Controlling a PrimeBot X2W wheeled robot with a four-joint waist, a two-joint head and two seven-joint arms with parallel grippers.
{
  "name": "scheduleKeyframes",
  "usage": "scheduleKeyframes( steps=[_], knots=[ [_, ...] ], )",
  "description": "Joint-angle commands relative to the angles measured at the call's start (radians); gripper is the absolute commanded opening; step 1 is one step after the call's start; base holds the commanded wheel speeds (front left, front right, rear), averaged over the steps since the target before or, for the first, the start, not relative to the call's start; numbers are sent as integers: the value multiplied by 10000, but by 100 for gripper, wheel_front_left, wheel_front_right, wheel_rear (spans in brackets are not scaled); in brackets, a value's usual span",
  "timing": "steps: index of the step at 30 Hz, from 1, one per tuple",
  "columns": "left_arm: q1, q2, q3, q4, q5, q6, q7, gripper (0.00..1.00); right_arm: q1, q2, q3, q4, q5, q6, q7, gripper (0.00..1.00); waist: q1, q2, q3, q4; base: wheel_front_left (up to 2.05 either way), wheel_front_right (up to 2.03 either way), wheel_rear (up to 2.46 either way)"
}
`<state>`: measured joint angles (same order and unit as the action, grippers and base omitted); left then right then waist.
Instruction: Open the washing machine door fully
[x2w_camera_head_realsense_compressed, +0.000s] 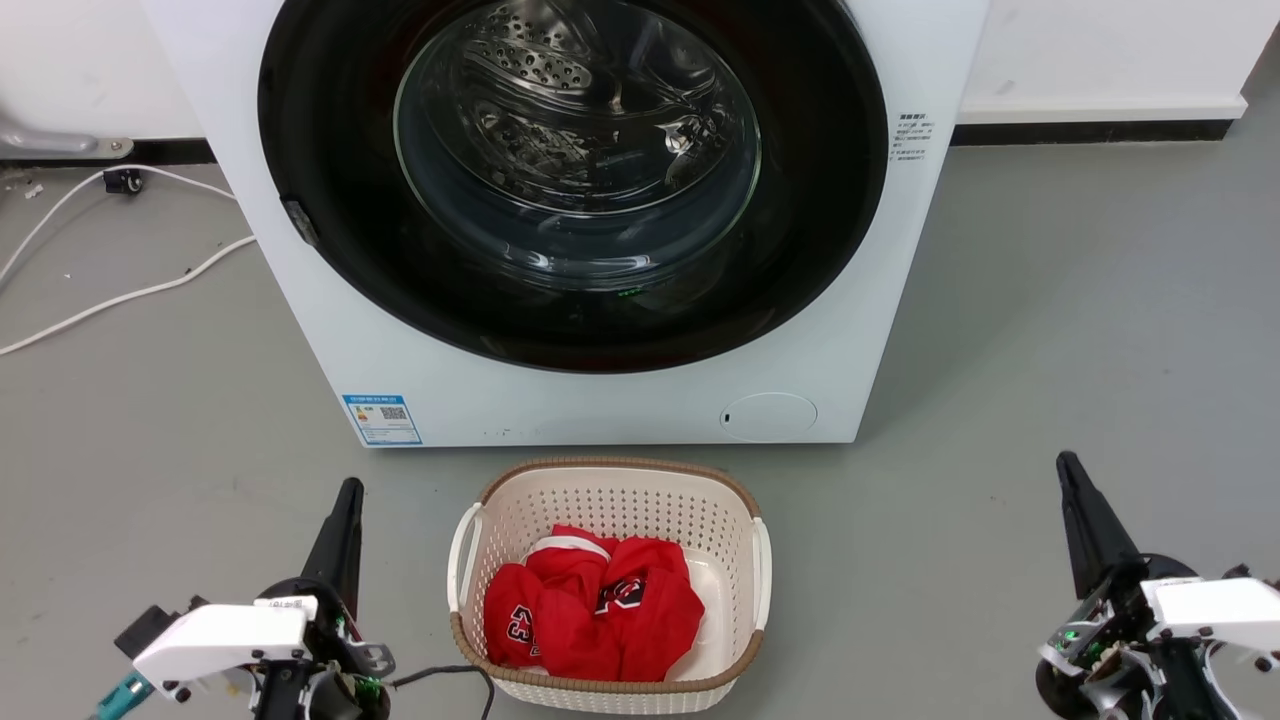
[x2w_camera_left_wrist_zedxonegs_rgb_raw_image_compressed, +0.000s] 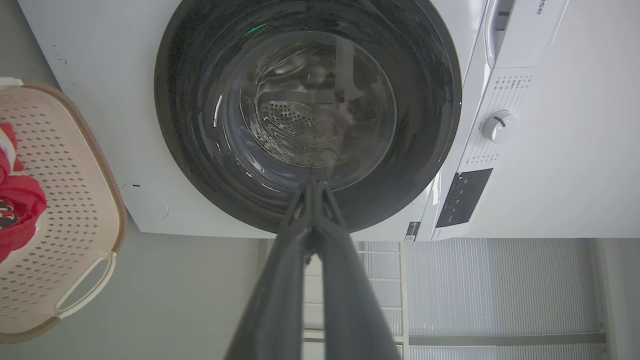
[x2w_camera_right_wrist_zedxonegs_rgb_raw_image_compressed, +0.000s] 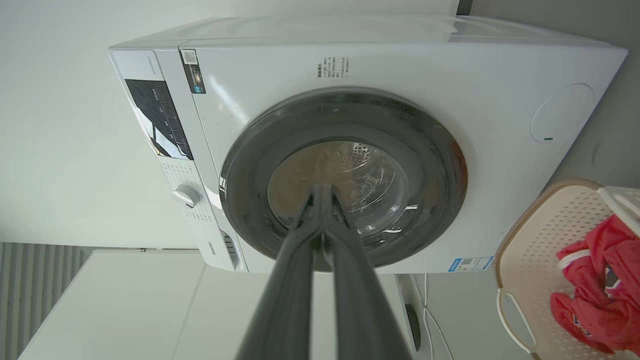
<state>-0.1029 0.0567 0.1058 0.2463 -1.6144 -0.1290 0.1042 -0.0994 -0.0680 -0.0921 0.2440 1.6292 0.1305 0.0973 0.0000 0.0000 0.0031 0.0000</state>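
Observation:
The washing machine (x2w_camera_head_realsense_compressed: 330, 330) is a white front-loader standing on the grey floor ahead of me. Its door (x2w_camera_head_realsense_compressed: 830, 230) is a round glossy black disc with a clear glass centre, and it lies flush against the machine's front. The steel drum (x2w_camera_head_realsense_compressed: 560, 90) shows through the glass. My left gripper (x2w_camera_head_realsense_compressed: 349, 486) is shut and holds nothing, low at the left, well short of the machine. My right gripper (x2w_camera_head_realsense_compressed: 1066, 460) is also shut and holds nothing, low at the right. Both wrist views look at the door (x2w_camera_left_wrist_zedxonegs_rgb_raw_image_compressed: 200, 145) (x2w_camera_right_wrist_zedxonegs_rgb_raw_image_compressed: 250, 200) past shut fingertips (x2w_camera_left_wrist_zedxonegs_rgb_raw_image_compressed: 314, 186) (x2w_camera_right_wrist_zedxonegs_rgb_raw_image_compressed: 322, 189).
A cream laundry basket (x2w_camera_head_realsense_compressed: 470, 540) with red clothes (x2w_camera_head_realsense_compressed: 600, 610) stands on the floor between my grippers, just before the machine. White cables (x2w_camera_head_realsense_compressed: 120, 295) run over the floor at the left. A blue sticker (x2w_camera_head_realsense_compressed: 382, 419) and a round cap (x2w_camera_head_realsense_compressed: 770, 416) sit low on the machine's front.

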Motion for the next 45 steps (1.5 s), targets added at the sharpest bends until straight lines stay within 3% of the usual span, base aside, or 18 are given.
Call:
scheduleKeyframes(
  steps=[1, 13, 23, 45],
  knots=[
    [21, -8, -7, 43, 0, 2, -8, 100, 28, 4, 4, 37, -6, 2, 1, 100, 0, 0, 0, 0, 0, 0, 0],
    [111, 3, -405, -326, 305, 5, -545, 100, 303, 39, 321, -406, -185, 0, -538, 100, 0, 0, -10, -22, 0, 0, 0],
    [168, 32, -434, -833, 1590, 1, -956, 100, 423, 56, 381, -805, -1357, 1, -928, 100, 0, 0, -19, -12, 0, 0, 0],
    [444, 85, -685, -1811, 6157, -8, -1775, 100, 713, 94, 627, -1959, -7672, 1, -1735, 100, 0, 0, -18, 1, 0, 0, 0]
  ],
)
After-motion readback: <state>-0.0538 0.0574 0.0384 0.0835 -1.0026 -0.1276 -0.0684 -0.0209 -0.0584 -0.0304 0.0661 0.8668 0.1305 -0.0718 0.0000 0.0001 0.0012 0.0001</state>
